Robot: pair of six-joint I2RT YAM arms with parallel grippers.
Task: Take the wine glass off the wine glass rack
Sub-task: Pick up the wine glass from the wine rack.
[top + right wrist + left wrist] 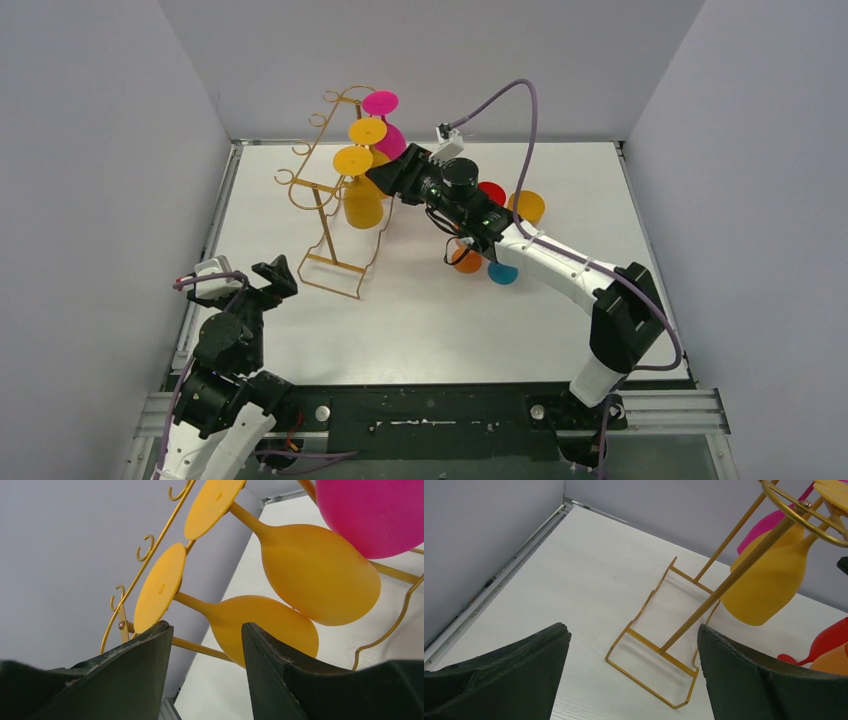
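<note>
The gold wire wine glass rack (330,262) stands left of the table's middle, and its looped base shows in the left wrist view (649,656). Two yellow wine glasses and a pink one (391,139) hang upside down from it. The front yellow glass (362,206) shows in the right wrist view (270,625), the second yellow glass (320,572) behind it. My right gripper (386,181) is open at the front glass, its fingertips (165,630) just short of the stem (192,603), not touching. My left gripper (276,279) is open and empty, near the rack's base (633,635).
Several loose glasses lie by the right arm: red (492,191), yellow (528,207), orange (466,262) and teal (502,273). Grey walls enclose the table on the left, back and right. The rack's curled hooks (300,148) stick out to the left.
</note>
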